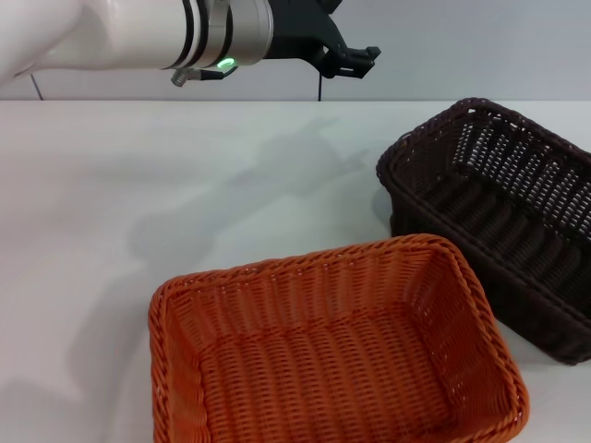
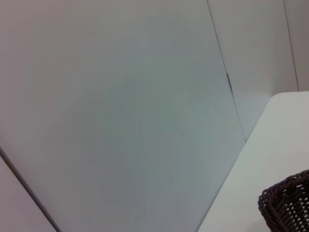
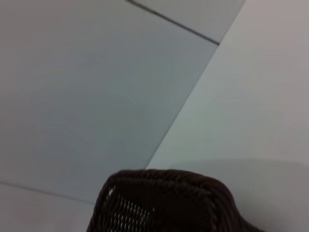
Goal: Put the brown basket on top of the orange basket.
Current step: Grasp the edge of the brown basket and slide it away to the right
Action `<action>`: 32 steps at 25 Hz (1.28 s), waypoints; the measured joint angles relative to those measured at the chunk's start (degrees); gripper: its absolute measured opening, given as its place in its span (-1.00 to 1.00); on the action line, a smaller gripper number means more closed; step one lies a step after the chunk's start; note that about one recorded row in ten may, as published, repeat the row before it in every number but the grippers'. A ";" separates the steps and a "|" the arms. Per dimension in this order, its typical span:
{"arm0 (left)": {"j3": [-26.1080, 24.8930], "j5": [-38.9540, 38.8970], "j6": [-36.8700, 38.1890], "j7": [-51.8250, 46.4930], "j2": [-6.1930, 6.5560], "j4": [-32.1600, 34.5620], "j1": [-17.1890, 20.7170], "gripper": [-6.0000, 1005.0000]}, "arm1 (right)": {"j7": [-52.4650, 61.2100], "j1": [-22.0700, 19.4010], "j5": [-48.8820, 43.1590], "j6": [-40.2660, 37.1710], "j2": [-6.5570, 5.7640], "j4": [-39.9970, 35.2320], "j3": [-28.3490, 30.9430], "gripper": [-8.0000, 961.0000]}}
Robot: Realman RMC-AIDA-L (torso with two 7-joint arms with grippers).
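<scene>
The brown basket (image 1: 517, 268) stands upright on the white table at the right, partly cut off by the picture's edge. Beside it, nearer to me and toward the middle, the orange basket (image 1: 314, 369) also stands upright with nothing in it. The two are close, and I cannot tell whether they touch. My left gripper (image 1: 355, 60) hangs high above the table's far edge, left of the brown basket and well clear of both. A corner of the brown basket (image 2: 287, 205) shows in the left wrist view, and its rim (image 3: 164, 203) shows in the right wrist view. The right gripper is out of view.
The white table (image 1: 185, 185) stretches to the left and back of the baskets. A pale wall (image 1: 462, 46) rises behind its far edge.
</scene>
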 joint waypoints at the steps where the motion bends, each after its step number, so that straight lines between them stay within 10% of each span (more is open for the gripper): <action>1: 0.00 0.00 0.00 0.00 0.00 0.00 0.00 0.62 | 0.00 0.00 0.00 0.00 0.00 0.00 0.00 0.18; 32: -0.27 -0.55 -0.16 -0.14 -0.20 0.20 -0.12 0.62 | -1.78 4.72 -2.93 -7.35 -1.54 0.48 -4.10 -0.08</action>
